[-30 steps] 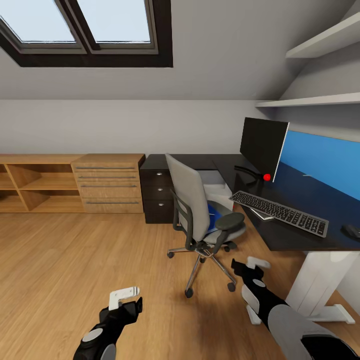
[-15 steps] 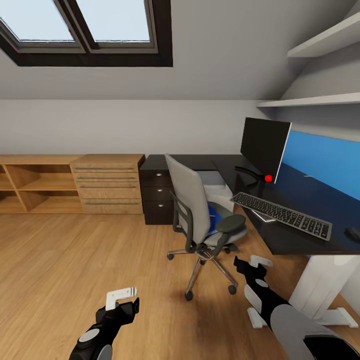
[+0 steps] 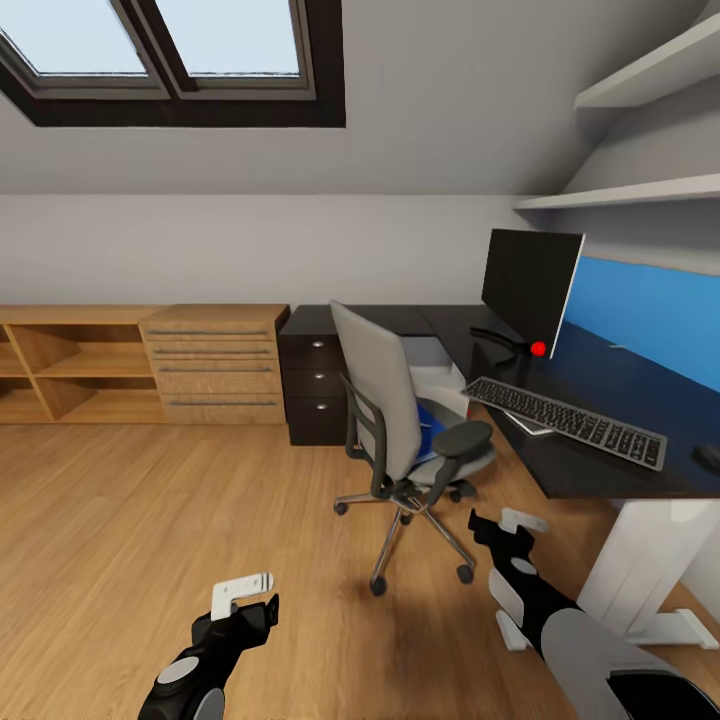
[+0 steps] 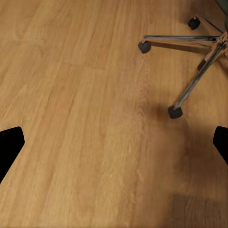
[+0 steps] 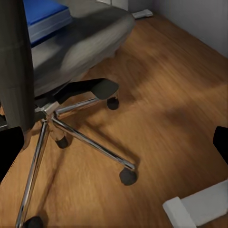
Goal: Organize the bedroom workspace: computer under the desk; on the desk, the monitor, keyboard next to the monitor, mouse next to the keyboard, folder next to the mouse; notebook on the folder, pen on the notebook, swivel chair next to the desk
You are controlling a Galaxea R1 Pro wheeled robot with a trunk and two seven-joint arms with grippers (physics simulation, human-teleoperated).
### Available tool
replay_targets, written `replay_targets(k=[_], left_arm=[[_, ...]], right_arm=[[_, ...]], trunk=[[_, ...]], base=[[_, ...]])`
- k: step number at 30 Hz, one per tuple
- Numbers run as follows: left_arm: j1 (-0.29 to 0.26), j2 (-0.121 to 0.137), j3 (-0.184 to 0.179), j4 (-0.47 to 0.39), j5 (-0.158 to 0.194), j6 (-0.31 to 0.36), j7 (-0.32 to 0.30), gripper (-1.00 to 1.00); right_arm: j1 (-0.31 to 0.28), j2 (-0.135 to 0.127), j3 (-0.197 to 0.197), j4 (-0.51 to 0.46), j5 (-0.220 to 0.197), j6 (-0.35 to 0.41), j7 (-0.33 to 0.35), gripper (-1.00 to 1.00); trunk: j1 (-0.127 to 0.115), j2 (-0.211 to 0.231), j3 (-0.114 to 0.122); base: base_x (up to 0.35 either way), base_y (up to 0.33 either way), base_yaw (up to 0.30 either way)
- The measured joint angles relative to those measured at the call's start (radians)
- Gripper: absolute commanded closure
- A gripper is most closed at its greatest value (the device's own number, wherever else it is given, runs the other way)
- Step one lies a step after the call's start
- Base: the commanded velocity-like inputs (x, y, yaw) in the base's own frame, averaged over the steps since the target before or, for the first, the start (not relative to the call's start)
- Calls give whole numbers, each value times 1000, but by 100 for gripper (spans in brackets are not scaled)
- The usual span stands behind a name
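**A:** Why are both arms held so low?

**B:** I'd judge the robot is on approach, with nothing to carry yet. In the head view the left gripper (image 3: 243,590) hangs at about seven o'clock over the bare wooden plank floor (image 3: 150,520); its wrist view shows two dark fingertips (image 4: 10,145) wide apart with nothing between. The right gripper (image 3: 520,525) sits at about five o'clock, fingers (image 5: 8,147) likewise spread and empty, near the metal star base.

**A:** And the grey upholstered swivel chair with black armrests?

**B:** The swivel chair (image 3: 385,400) stands centre, back towards us, close beside the desk corner. One bright blue flat folder (image 3: 430,425) lies on its seat, probably the next thing to lift. Whether anything rests on it I cannot tell.

**A:** Behind it?

**B:** One plain light-grey tower computer (image 3: 437,370) under the black L-shaped desk (image 3: 590,470). At three o'clock lies one slim silver keyboard (image 3: 565,420) with dark keys, its end over something thin and pale I can't identify. One small black mouse (image 3: 708,457) shows at the picture's edge.

**A:** Farther?

**B:** One wide black flat monitor (image 3: 528,285) at two o'clock, upright before the blue back panel. Black drawers show three silver knobs; a light-wood drawer chest (image 3: 215,365) stands at ten o'clock.
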Motion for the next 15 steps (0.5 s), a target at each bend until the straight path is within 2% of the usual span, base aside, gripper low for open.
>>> replay_targets(k=[4,15], left_arm=[[0,0,-1,0,0,0,0,-100],[0,0,-2,0,0,0,0,-100]], right_arm=[[0,0,0,0,-3,-45,-1,-100],[0,0,0,1,-4,-55,-2,-100]], trunk=[[15,-28,-13],[58,-105,-47]], base=[[0,0,0],[0,0,0]])
